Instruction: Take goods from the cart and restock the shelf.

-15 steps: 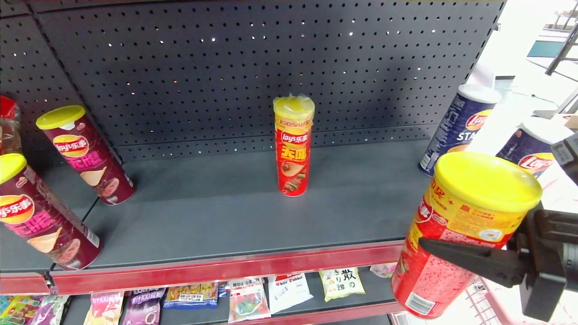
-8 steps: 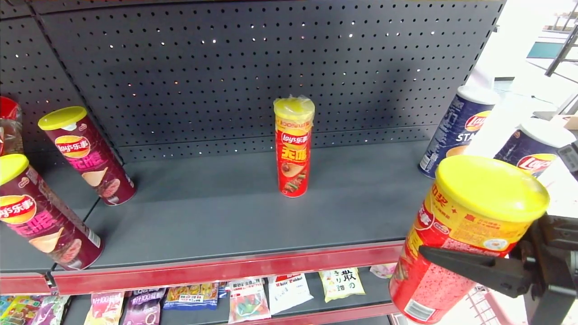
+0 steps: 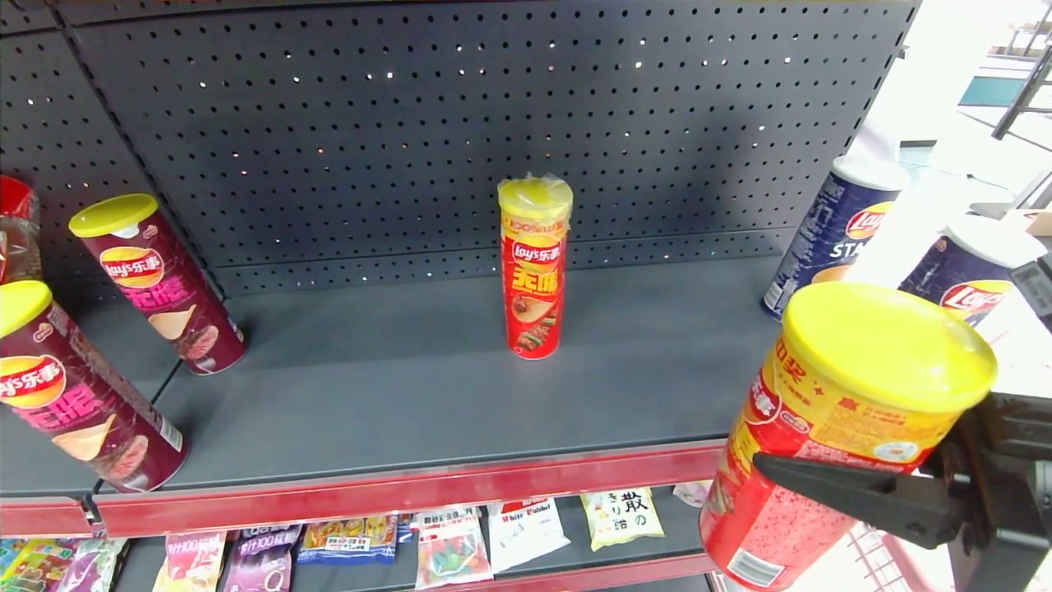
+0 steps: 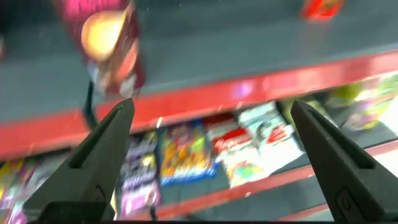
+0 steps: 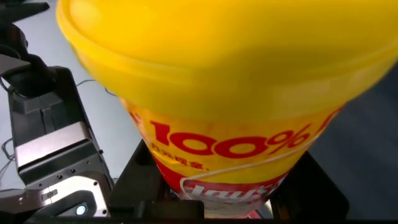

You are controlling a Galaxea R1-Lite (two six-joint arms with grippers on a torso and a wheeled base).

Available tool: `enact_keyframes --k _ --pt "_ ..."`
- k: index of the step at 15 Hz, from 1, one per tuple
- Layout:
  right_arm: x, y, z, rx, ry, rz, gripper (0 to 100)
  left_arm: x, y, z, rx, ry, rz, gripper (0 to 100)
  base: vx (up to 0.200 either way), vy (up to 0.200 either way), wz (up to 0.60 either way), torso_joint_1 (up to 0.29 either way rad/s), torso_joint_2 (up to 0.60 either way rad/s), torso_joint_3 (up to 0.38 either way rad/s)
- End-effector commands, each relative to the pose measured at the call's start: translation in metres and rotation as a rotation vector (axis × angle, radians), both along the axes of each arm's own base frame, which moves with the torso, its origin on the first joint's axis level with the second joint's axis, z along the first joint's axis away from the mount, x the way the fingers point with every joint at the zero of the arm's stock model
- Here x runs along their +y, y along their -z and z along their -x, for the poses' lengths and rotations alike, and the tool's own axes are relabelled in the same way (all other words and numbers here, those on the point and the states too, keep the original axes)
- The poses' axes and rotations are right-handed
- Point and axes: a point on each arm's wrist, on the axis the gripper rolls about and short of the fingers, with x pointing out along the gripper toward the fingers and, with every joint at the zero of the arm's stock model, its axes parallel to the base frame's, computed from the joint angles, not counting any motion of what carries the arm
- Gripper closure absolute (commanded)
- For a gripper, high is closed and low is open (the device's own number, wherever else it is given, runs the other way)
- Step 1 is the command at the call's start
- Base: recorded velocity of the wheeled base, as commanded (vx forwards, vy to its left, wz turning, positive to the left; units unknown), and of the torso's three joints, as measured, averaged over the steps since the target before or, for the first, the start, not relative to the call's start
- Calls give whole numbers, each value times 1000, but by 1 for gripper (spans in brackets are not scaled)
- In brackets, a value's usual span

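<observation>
Yellow-lidded red chip can (image 3: 855,386) sits clamped in the right gripper (image 3: 809,477) jaws, just off the shelf (image 3: 427,395) front's right end. The left gripper (image 4: 211,130) jaws are spread wide.

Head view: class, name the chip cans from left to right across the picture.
front maroon can, rear maroon can, red can, blue can, second blue can. The held can is left out: it overlaps the blue ones.
</observation>
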Motion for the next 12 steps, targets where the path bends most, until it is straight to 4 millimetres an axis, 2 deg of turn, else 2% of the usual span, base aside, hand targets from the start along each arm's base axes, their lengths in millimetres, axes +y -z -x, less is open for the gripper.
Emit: enact_keyframes --k 1,3,5,7,10,12 --pt "0 -3 -1 -1 2 -9 100 -5 -117 -49 82 203 31 0 0 0 0 0 0 0" --pt "0 -7 -4 9 24 -32 100 -11 -152 -109 151 361 -7 0 0 0 0 0 0 0" --pt "-1 -11 -4 16 32 -52 100 -18 -156 -168 180 476 -40 0 0 0 0 0 0 0" --pt "-2 -12 -4 24 39 -62 100 -37 -148 -220 143 638 -78 0 0 0 0 0 0 0" --pt "-5 -13 -5 21 60 -68 100 -61 -137 -256 180 781 -70 0 0 0 0 0 0 0" --pt "-6 -18 -7 10 70 -79 100 -69 -134 -273 195 805 -70 0 0 0 0 0 0 0"
